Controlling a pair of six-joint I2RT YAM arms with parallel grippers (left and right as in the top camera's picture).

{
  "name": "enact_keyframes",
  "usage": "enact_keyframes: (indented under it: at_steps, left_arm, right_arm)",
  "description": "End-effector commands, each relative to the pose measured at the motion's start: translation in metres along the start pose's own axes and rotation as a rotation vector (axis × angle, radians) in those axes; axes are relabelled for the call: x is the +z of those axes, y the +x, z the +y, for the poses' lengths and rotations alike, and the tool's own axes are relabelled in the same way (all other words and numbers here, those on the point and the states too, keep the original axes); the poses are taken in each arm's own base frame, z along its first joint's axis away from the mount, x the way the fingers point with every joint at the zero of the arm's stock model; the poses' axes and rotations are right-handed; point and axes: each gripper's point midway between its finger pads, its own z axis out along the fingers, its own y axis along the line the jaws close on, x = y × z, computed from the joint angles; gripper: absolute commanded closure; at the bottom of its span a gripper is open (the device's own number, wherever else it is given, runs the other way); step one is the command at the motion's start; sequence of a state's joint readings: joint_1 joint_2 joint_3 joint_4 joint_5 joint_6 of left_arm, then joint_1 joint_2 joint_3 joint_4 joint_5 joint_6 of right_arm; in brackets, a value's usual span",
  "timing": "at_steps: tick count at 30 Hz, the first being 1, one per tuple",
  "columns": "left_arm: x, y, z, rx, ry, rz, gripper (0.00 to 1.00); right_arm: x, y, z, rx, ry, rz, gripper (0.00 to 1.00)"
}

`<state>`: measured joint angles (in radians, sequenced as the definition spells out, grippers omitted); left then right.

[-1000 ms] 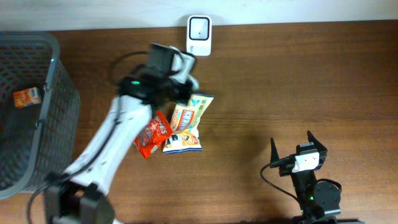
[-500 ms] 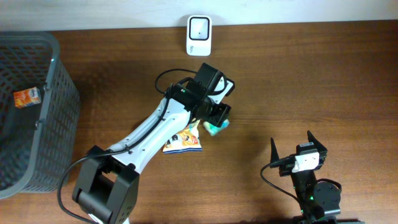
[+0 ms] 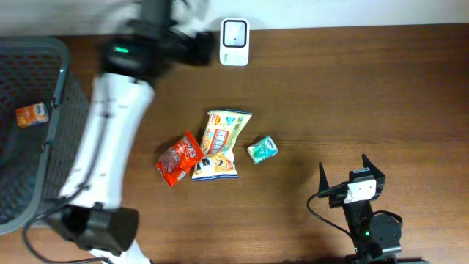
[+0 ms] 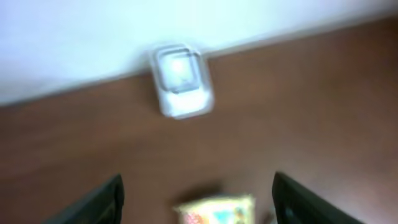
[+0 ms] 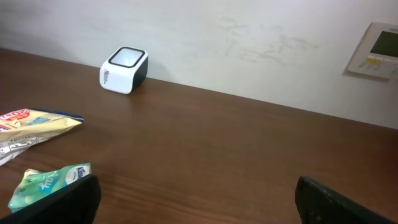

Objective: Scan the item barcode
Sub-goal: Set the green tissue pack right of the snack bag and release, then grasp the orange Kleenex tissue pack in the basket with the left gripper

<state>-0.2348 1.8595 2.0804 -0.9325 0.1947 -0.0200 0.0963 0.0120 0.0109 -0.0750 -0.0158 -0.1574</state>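
Left tool (image 4: 196,183) is up at the back of the bench (image 3: 352,88), just left of the scanner (image 3: 234,32), blurred from overhead. Its fingers are spread wide with nothing between them. The green pack (image 3: 261,149) lies mid-bench, just right of the yellow bag (image 3: 220,143) and apart from it. A red packet (image 3: 178,158) sits against the bag's left side. Right tool (image 5: 199,202) sits low at the near edge, wide open and empty. There's an orange box (image 3: 31,114) in the basket (image 3: 69,95), far left.

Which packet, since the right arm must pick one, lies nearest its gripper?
The small green packet; the yellow bag and red packet lie farther from the right gripper.
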Motion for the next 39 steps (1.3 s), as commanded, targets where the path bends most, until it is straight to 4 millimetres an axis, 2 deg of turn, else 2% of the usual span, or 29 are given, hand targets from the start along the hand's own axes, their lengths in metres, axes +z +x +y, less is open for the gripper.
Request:
enact_keyframes:
  at_steps: [1, 2, 3, 5, 10, 12, 14, 20, 25, 32, 39]
  left_arm:
    - [-0.074, -0.034, 0.116, -0.183, -0.241, -0.133, 0.26]
    - [-0.088, -0.03, 0.143, -0.24, -0.305, -0.139, 0.26]
    - [-0.109, -0.014, 0.188, -0.361, -0.417, -0.135, 0.26]
    - [-0.131, 0.011, 0.231, -0.485, -0.517, -0.111, 0.26]
    - [-0.17, 0.068, 0.314, -0.681, -0.674, -0.058, 0.28]
    - [-0.177, 0.086, 0.337, -0.742, -0.711, -0.047, 0.27]
    - [-0.173, 0.109, 0.36, -0.792, -0.735, -0.006, 0.28]
    - [-0.144, 0.17, 0.401, -0.854, -0.853, 0.178, 0.28]
    - [-0.111, 0.212, 0.418, -0.926, -0.862, 0.291, 0.31]
    - [-0.085, 0.252, 0.435, -0.966, -0.898, 0.353, 0.33]
    - [-0.06, 0.285, 0.443, -0.965, -0.906, 0.367, 0.33]
  right_arm:
    - [0.0, 0.002, 0.001, 0.007, 0.0, 0.004, 0.01]
    - [0.0, 0.002, 0.001, 0.007, 0.0, 0.004, 0.01]
    - [0.0, 0.002, 0.001, 0.007, 0.0, 0.004, 0.01]
    - [0.0, 0.002, 0.001, 0.007, 0.0, 0.004, 0.01]
    - [0.0, 0.002, 0.001, 0.007, 0.0, 0.004, 0.01]
    - [0.0, 0.002, 0.001, 0.007, 0.0, 0.004, 0.01]
    - [0.0, 0.002, 0.001, 0.007, 0.0, 0.004, 0.01]
    - [0.0, 0.002, 0.001, 0.007, 0.0, 0.004, 0.01]
    - [0.0, 0.002, 0.001, 0.007, 0.0, 0.004, 0.01]
    - [0.0, 0.002, 0.001, 0.007, 0.0, 0.004, 0.01]
    - [0.0, 0.002, 0.001, 0.007, 0.0, 0.004, 0.01]
